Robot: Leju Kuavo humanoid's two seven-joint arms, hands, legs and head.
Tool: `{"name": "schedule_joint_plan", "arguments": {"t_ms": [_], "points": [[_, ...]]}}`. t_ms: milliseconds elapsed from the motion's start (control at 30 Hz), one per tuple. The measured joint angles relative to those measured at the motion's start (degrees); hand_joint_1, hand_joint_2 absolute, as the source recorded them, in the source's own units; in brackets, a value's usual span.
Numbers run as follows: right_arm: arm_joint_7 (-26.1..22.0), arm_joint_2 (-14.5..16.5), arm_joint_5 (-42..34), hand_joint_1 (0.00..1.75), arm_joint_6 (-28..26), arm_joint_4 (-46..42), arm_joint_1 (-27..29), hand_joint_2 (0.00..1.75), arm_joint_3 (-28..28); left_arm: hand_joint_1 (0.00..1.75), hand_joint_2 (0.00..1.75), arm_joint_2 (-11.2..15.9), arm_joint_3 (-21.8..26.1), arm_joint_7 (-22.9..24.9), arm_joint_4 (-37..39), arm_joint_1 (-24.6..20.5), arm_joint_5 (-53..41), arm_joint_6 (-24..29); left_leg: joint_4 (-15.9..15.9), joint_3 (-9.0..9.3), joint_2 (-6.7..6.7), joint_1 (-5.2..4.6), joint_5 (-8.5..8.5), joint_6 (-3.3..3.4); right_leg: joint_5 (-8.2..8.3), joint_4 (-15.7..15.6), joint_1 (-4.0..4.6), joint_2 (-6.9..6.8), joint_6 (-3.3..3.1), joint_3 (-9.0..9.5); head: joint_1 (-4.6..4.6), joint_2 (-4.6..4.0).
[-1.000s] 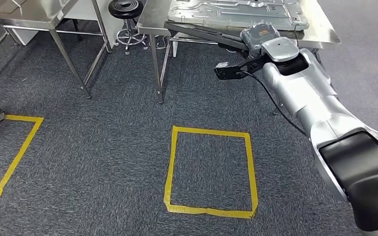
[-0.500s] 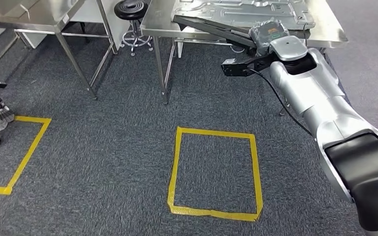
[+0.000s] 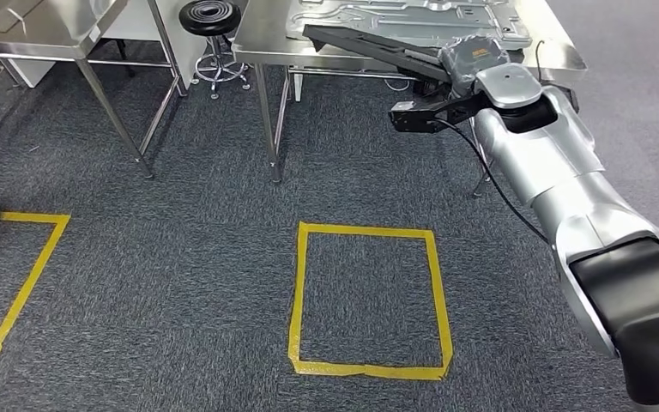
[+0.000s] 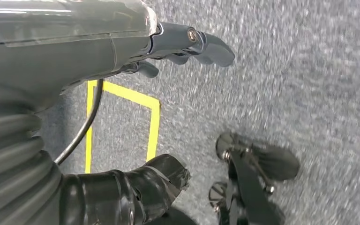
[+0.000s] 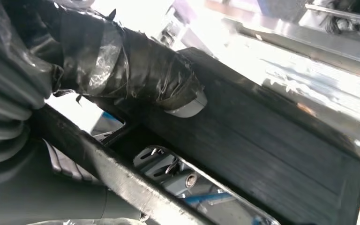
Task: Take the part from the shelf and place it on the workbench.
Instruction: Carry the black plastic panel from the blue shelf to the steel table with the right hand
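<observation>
Clearly the right hand (image 3: pixel 466 58) has its fingers clamped on the long, stiff dark part (image 3: pixel 369 47), likely heavy, over the counter (image 3: pixel 262 39); the left hand (image 4: pixel 187 44) hangs with fingers apart.

Silver right arm (image 3: pixel 549 172), black elbow, black cable; grey ribbed wrist covers.
</observation>
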Motion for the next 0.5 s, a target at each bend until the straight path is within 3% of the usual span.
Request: {"name": "schedule_joint_plan", "arguments": {"t_ms": [100,133,167,200,233,300,333,400,500], "points": [[-0.1,-0.1,0.4,1.75,0.0,-0.2,0.3,1.75,0.0,0.00,1.75,0.0,0.0,0.0,0.0,0.0,0.0,0.0,-0.1,0.06,0.06,-0.08,0.00,0.53,-4.64,10.3,0.07,-0.95,0.31,-4.82,0.06,0.00],[-0.1,-0.1,0.5,1.75,0.0,-0.2,0.5,1.75,0.0,0.00,1.75,0.0,0.0,0.0,0.0,0.1,0.0,0.0,-0.1,0.09,0.05,-0.11,-0.03,0.57,-5.08,12.6,0.07,-0.97,0.34,-6.03,0.07,0.00],[-0.1,-0.1,0.6,1.75,0.1,-0.2,0.7,1.75,0.0,0.00,1.75,0.0,0.0,0.0,0.0,0.1,0.0,-0.1,0.0,0.14,0.05,-0.14,-0.07,0.57,-4.40,12.8,0.08,-1.00,0.28,-6.31,0.06,0.00],[-0.1,-0.1,0.6,1.75,0.1,-0.2,0.8,1.75,0.0,0.00,1.75,0.0,0.0,0.0,0.0,0.1,-0.1,-0.1,0.0,0.23,0.04,-0.16,-0.14,0.54,-2.72,10.6,0.11,-1.04,0.14,-5.43,0.06,0.00],[-0.1,-0.1,0.6,1.75,0.1,-0.2,0.8,1.75,0.0,0.00,1.75,0.0,0.0,0.0,0.0,0.1,-0.1,-0.1,0.1,0.35,0.04,-0.18,-0.25,0.46,-0.47,6.6,0.16,-1.11,-0.10,-3.58,0.06,0.00],[-0.1,-0.1,0.6,1.75,0.1,-0.4,0.7,1.75,0.0,0.00,1.75,0.0,0.0,0.0,0.0,0.1,-0.1,-0.1,0.1,0.40,0.07,-0.27,-0.43,0.14,2.17,-0.5,0.47,-1.28,-0.65,-0.12,0.05,0.00],[0.0,-0.1,0.6,1.75,0.1,-0.4,0.7,1.75,0.0,0.00,1.75,0.0,0.0,0.0,0.0,0.1,-0.2,-0.1,0.1,0.35,0.09,-0.33,-0.45,-0.10,2.57,-2.5,0.69,-1.30,-0.86,0.81,0.07,0.00],[0.0,-0.1,0.6,1.75,0.1,-0.5,0.7,1.75,0.0,0.00,1.75,-0.1,0.0,0.0,0.0,0.0,-0.2,-0.1,-0.1,0.29,0.12,-0.41,-0.36,-0.64,2.47,-3.2,1.02,-1.21,-1.18,1.05,0.09,0.00],[0.0,0.0,0.7,1.75,0.0,-0.7,0.7,1.75,0.0,0.00,1.75,0.0,0.1,0.0,0.0,0.0,-0.2,-0.1,1.6,-0.45,0.14,-0.44,-1.86,-1.47,2.86,-3.9,0.45,-1.25,-2.06,1.49,0.05,0.00]]}}
